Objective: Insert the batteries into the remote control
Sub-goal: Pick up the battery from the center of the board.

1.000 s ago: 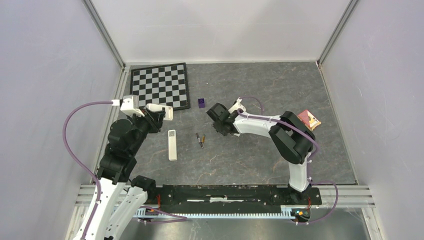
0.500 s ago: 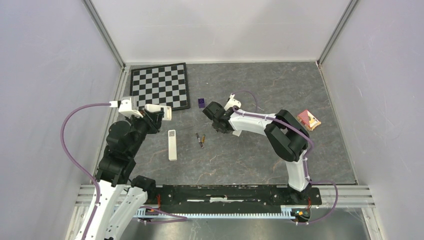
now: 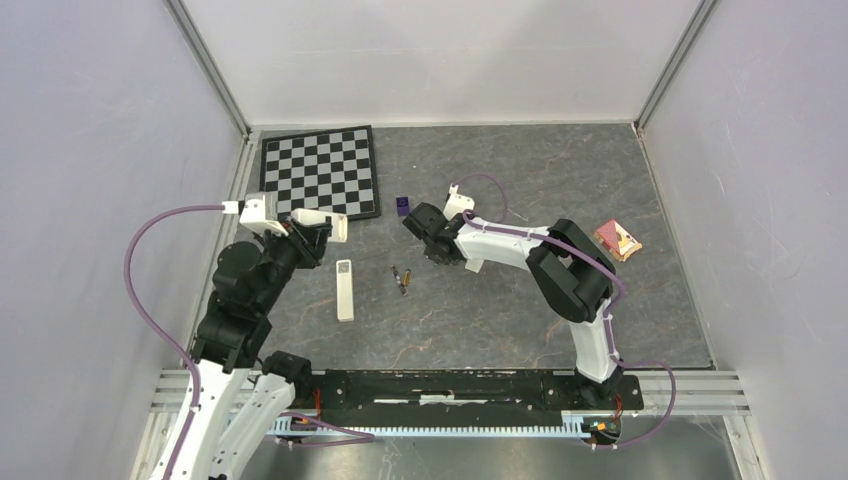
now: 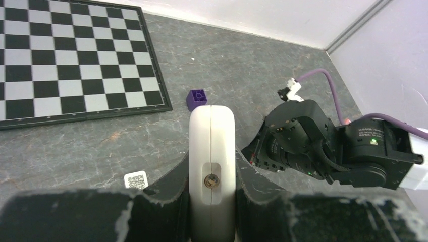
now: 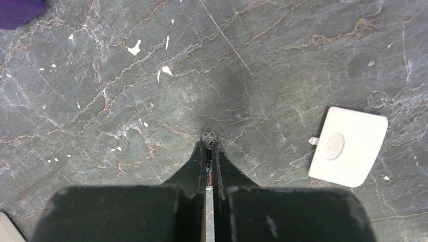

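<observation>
The remote control (image 3: 345,290), a long white bar with a grey mark at its far end, lies on the table. Two slim dark batteries (image 3: 401,279) lie just right of it. My right gripper (image 3: 416,224), also in the right wrist view (image 5: 208,143), is shut on another battery (image 5: 208,135), whose tip pokes out just above the table. My left gripper (image 3: 311,236), also in the left wrist view (image 4: 212,160), is shut on a white rounded casing (image 4: 212,128) with a centre seam and a small metal-filled recess, held off the table and facing the right gripper.
A small purple cube (image 3: 403,207) sits beside the right gripper. A chessboard (image 3: 320,173) lies at the back left. A red-faced packet (image 3: 618,240) lies far right. A white battery cover (image 5: 348,146) lies on the table by the right gripper. A QR sticker (image 4: 135,179) is on the long white bar.
My right gripper has turned a little and shut on the battery, staying almost in place. The left arm has hardly moved.
</observation>
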Motion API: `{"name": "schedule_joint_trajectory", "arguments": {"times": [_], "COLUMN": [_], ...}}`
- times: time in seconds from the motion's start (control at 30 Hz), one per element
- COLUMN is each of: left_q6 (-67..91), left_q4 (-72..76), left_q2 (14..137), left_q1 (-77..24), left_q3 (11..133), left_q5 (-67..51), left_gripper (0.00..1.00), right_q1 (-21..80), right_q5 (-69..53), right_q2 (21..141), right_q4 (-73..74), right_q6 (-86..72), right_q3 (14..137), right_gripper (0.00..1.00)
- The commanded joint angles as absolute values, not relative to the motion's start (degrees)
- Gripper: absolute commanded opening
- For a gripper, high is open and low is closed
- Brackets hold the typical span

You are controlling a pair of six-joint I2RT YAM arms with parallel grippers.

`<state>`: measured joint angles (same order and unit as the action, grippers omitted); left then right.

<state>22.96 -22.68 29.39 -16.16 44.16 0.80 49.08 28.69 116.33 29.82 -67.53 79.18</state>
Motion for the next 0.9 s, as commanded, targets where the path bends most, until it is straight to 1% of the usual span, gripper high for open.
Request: {"name": "schedule_joint_trajectory", "arguments": {"times": [0.0, 0.23, 0.4, 0.57, 0.73, 0.87], "left_q6": [25.5, 33.8, 41.9, 48.7, 52.7, 53.2], "left_q4": [-19.5, -15.8, -7.2, 6.7, 18.9, 22.9], "left_q2": [30.0, 33.5, 37.5, 43.0, 47.5, 52.2], "left_q1": [-16.2, -16.2, -16.3, -17.0, -19.3, -22.9], "left_q3": [44.6, 43.1, 38.6, 32.6, 28.6, 29.7], "left_q5": [-4.4, -13.8, -19.8, -23.4, -22.9, -21.9], "left_gripper": [0.02, 0.02, 0.02, 0.02, 0.02, 0.02], "right_q1": [48.4, 47.3, 46.7, 44.1, 44.0, 44.0], "right_q5": [29.8, 31.8, 30.4, 17.0, 7.6, 1.9], "right_q2": [120.2, 113.5, 103.4, 91.0, 82.9, 78.3], "right_q4": [37.4, 36.5, 31.1, 19.4, 15.8, 13.1], "right_q6": [-58.9, -47.1, -38.4, -29.1, -23.3, -24.3], "right_q3": [78.8, 79.5, 74.6, 66.6, 66.6, 66.4], "right_gripper": [0.0, 0.0, 0.0, 0.0, 0.0, 0.0]}}
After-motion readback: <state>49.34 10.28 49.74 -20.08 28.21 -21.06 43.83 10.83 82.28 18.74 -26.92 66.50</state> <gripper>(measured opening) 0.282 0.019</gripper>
